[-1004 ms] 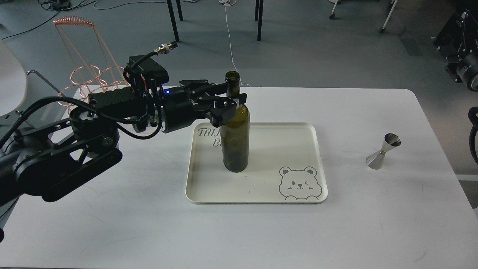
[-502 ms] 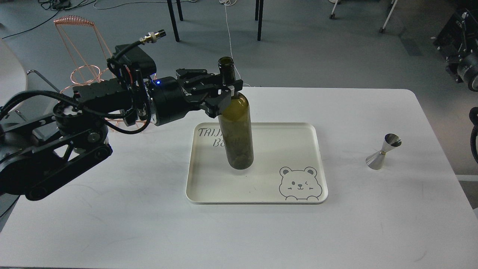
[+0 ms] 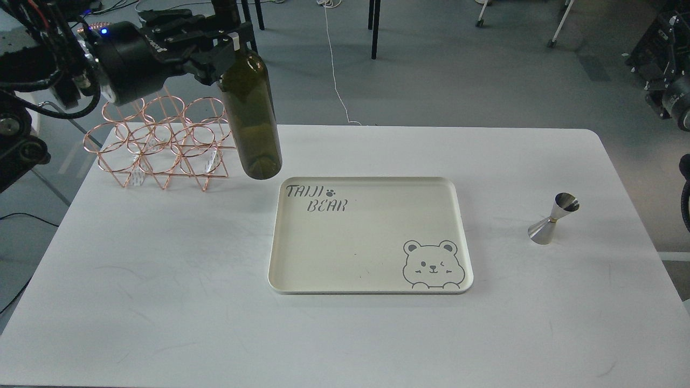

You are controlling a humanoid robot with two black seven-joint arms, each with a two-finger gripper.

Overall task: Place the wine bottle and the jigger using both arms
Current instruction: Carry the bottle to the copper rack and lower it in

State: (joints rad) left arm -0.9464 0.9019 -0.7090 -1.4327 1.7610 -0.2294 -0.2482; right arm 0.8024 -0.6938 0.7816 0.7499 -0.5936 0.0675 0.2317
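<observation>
The dark olive-green wine bottle (image 3: 250, 113) hangs in the air, tilted, its base above the table just left of the cream tray (image 3: 280, 269). My left gripper (image 3: 223, 37) is shut on the bottle's neck near the top left of the view. The bottle's mouth is cut off by the top edge. The silver jigger (image 3: 552, 218) stands upright on the white table at the right, well apart from the tray. Only a dark piece of my right arm (image 3: 685, 194) shows at the right edge; its gripper is in view.
A copper wire bottle rack (image 3: 156, 143) stands at the table's back left, just left of the hanging bottle. The tray bears a bear drawing (image 3: 433, 264) and the words "TAIJI BEAR". Chair legs and cables lie on the floor behind the table.
My left gripper has lifted the bottle off the tray and carried it up and to the left, toward the copper rack. The jigger has not moved.
</observation>
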